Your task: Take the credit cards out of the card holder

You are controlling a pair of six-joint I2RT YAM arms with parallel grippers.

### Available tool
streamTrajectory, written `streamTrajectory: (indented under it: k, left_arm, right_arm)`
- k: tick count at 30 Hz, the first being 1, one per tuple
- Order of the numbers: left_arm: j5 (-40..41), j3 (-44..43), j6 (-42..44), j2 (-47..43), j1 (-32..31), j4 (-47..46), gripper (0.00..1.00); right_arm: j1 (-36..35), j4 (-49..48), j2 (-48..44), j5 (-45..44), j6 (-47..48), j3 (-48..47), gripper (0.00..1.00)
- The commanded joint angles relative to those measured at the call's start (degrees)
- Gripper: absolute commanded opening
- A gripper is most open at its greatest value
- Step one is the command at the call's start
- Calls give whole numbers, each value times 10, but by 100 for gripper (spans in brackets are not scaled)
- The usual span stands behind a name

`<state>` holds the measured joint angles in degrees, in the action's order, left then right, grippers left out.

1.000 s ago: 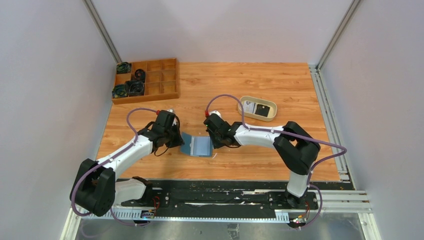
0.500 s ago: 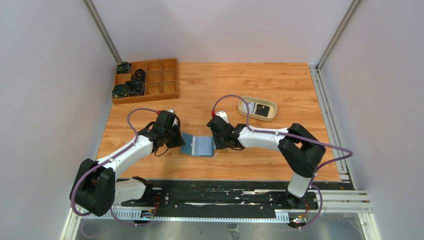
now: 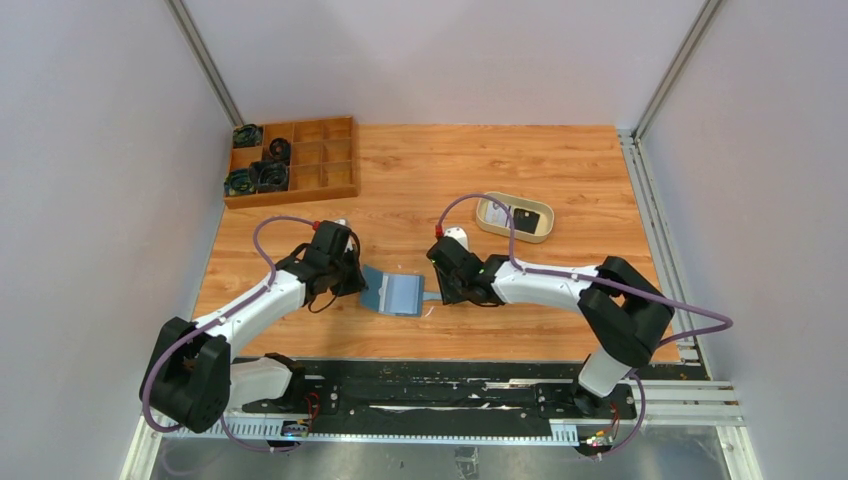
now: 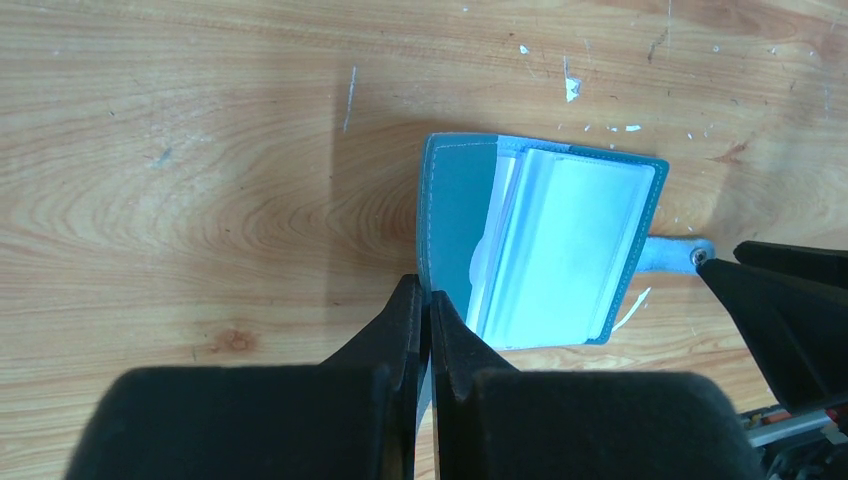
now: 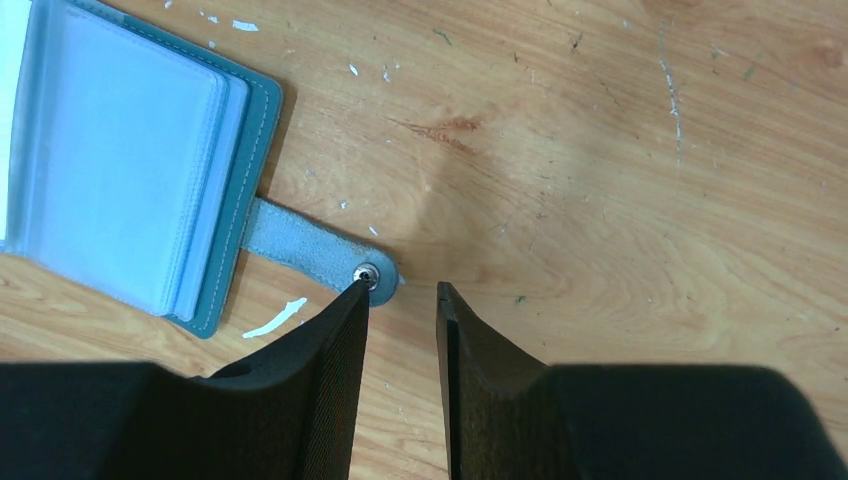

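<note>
Card holder (image 4: 560, 250) open; left claw (image 4: 427, 312) pinches its flap, right claw (image 5: 401, 288) narrowly parted.

Left arm (image 3: 250, 305): risen from its base at the near left, forearm reached forward and rightward
Left gripper (image 4: 428, 300): fingers pressed together, clamped on the edge of the card holder (image 4: 545, 245)
Right arm (image 3: 550, 283): elbow bent at the far right, forearm laid leftward and low
Right gripper (image 5: 402, 290): fingers parted slightly, nothing held between them, tips set low
Grippers faced toward each other, apart
</note>
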<state>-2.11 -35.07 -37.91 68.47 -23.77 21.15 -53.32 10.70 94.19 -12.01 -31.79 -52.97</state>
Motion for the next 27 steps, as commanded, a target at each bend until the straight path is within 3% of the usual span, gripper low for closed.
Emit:
streamTrajectory:
  k: [1, 5, 14, 27]
  left_arm:
    - [19, 1, 7, -5, 0, 7, 0]
    - [19, 3, 7, -8, 0, 8, 0]
    - [19, 9, 6, -11, 0, 7, 0]
    - [20, 12, 6, -10, 0, 5, 0]
  right_arm:
    - [7, 6, -20, 13, -18, 12, 35]
    - [19, -16, -28, 54, -51, 35, 35]
    - [93, -229, -41, 233, -154, 153, 33]
    - [119, -332, -35, 253, -203, 198, 27]
